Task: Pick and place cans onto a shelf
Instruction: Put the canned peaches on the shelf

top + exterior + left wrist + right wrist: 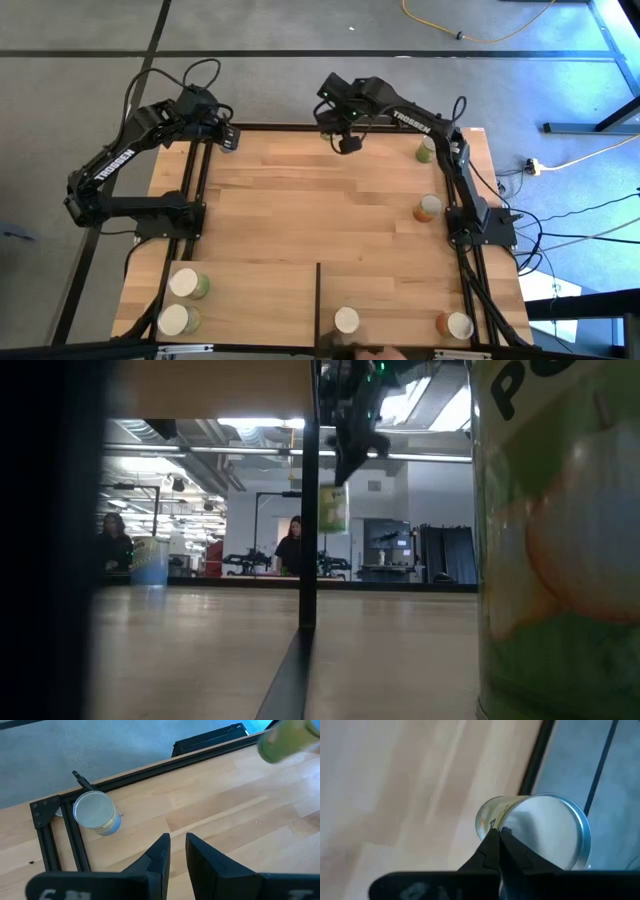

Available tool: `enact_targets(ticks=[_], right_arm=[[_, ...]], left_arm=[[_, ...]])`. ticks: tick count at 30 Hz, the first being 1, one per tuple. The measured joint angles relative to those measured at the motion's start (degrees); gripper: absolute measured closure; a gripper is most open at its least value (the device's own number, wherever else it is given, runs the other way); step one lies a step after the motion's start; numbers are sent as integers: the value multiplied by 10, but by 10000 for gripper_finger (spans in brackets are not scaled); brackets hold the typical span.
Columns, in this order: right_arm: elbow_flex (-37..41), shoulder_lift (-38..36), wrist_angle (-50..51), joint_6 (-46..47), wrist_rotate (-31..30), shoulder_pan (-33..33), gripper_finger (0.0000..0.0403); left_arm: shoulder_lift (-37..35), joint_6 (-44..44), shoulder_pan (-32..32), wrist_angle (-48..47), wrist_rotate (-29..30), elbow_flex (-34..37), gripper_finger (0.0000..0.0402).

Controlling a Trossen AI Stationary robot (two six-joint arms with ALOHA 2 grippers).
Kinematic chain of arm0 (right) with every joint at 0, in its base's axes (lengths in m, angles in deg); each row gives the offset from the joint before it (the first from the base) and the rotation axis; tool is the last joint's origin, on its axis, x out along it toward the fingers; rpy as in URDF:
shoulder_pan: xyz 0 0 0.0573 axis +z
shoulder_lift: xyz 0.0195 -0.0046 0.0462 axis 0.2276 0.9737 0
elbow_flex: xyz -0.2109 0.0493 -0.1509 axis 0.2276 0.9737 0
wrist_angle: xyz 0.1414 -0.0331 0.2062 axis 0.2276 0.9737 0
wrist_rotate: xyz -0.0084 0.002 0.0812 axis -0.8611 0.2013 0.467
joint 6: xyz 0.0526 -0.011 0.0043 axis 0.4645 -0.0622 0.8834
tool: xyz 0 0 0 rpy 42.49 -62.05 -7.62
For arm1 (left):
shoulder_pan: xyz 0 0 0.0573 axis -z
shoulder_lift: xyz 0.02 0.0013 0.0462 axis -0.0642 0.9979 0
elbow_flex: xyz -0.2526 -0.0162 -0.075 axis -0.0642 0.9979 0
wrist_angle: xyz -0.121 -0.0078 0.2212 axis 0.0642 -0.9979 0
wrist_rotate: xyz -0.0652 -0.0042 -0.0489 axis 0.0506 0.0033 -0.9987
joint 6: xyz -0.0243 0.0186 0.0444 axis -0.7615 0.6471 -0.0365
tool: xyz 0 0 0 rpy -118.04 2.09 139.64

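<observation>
My right gripper (347, 141) hangs over the table's far edge near the middle, shut on a green can (333, 508) that is lifted clear of the table. My left gripper (177, 845) waits above the far left corner with a narrow gap between its fingers and nothing in it. A blue-sided can (96, 812) stands below and ahead of it. The shelf (250, 295), with its dark divider (318, 300), lies at the near edge. Three cans (187, 284) (178, 320) (346, 320) stand upright on it. My right gripper pinches the can's top rim (512, 826) between its two shut fingers (496, 845). The fingers slant down from above. The can hangs tilted below the fingertips (345, 465), clear of the table.
A green can (428, 150) and an orange can (428, 208) stand by the right arm's rail. Another orange can (455, 325) stands at the near right. The nearest shelf can (560, 540) fills the right of the low view. People stand in the room behind.
</observation>
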Motion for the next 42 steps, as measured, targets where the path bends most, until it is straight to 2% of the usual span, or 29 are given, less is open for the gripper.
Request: enact_targets(ticks=[4, 7, 15, 24, 37, 42], right_arm=[[-10, -13, -1, 8, -4, 46, 403], [-13, -15, 1, 48, -2, 84, 403], [-12, -21, -24, 138, 4, 174, 403], [-12, -21, -92, 231, 5, 243, 403], [-12, -40, -141, 276, 5, 325, 403], [-13, -42, -172, 305, 5, 347, 403]], left_arm=[[0, 4, 0, 0, -1, 0, 349], [0, 43, 0, -4, -11, 0, 349], [0, 158, 0, -38, -73, 0, 349], [0, 302, 0, -51, -161, 0, 349], [0, 312, 0, -79, -169, 0, 349], [0, 352, 0, -95, -220, 0, 349]])
